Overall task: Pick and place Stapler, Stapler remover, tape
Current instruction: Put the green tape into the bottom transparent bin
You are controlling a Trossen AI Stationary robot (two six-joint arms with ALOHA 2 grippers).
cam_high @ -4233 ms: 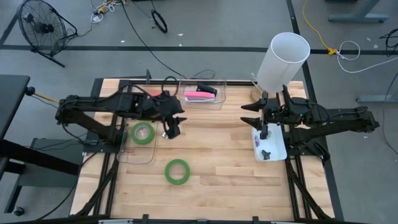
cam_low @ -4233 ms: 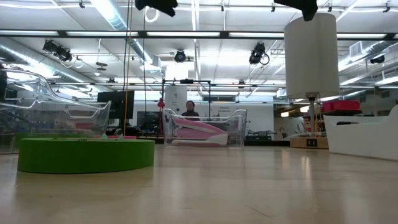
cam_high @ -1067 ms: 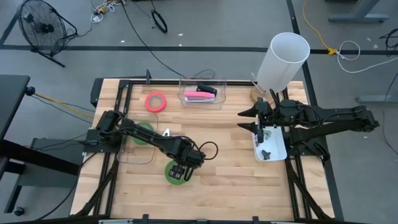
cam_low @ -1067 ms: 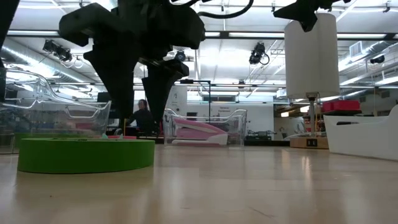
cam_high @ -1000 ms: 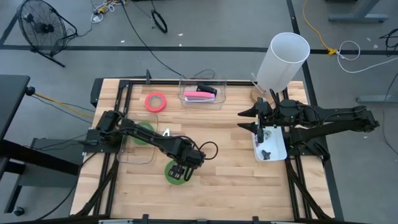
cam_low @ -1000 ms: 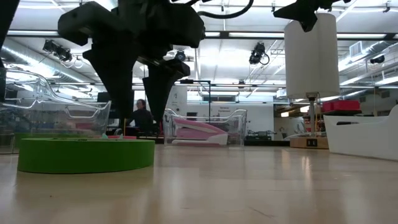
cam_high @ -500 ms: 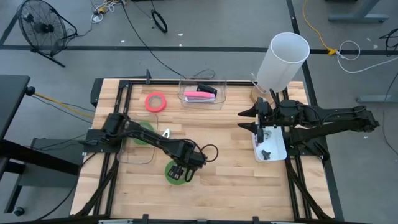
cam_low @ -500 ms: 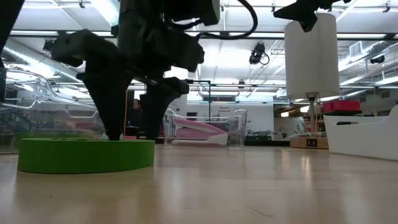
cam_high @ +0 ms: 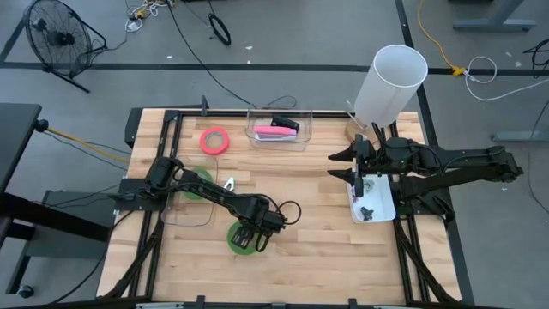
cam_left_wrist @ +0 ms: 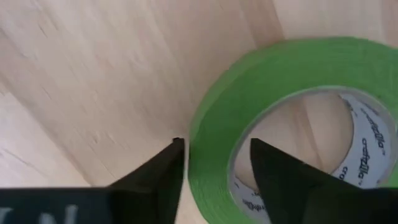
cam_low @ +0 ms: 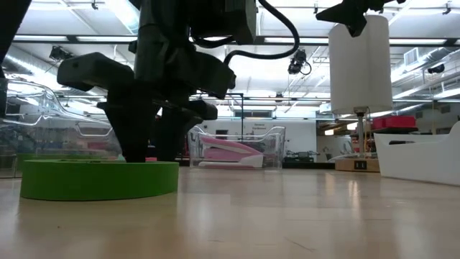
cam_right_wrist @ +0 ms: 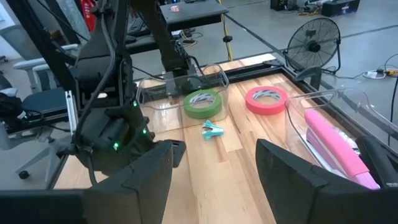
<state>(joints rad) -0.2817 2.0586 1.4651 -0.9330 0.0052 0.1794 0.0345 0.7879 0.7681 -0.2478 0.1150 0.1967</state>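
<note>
A green tape roll (cam_high: 234, 238) lies flat on the wooden table, near its front; it also shows in the low view (cam_low: 100, 180). My left gripper (cam_high: 250, 239) is open and low over it. One finger stands outside the roll's wall (cam_left_wrist: 211, 130) and one inside the ring. I cannot tell whether they touch it. A second green roll (cam_high: 197, 183) lies in a clear tray, and a pink-red roll (cam_high: 214, 140) lies on the table near the back, just left of the stapler's bin. A pink stapler (cam_high: 276, 131) lies in a clear bin. A teal staple remover (cam_high: 228, 183) lies on the table. My right gripper (cam_high: 358, 170) is open and empty over a white tray (cam_high: 383, 204).
A tall white cylinder (cam_high: 390, 79) stands at the far right corner. The clear tray (cam_high: 184, 210) sits at the left. The white tray holds a small dark object (cam_high: 367, 212). Bare wood (cam_high: 309, 223) lies between the two arms.
My left gripper has gone down onto the green roll at the table's front, until its fingers stand on either side of the roll's wall. The roll has stayed where it was. My right arm has dipped slightly.
</note>
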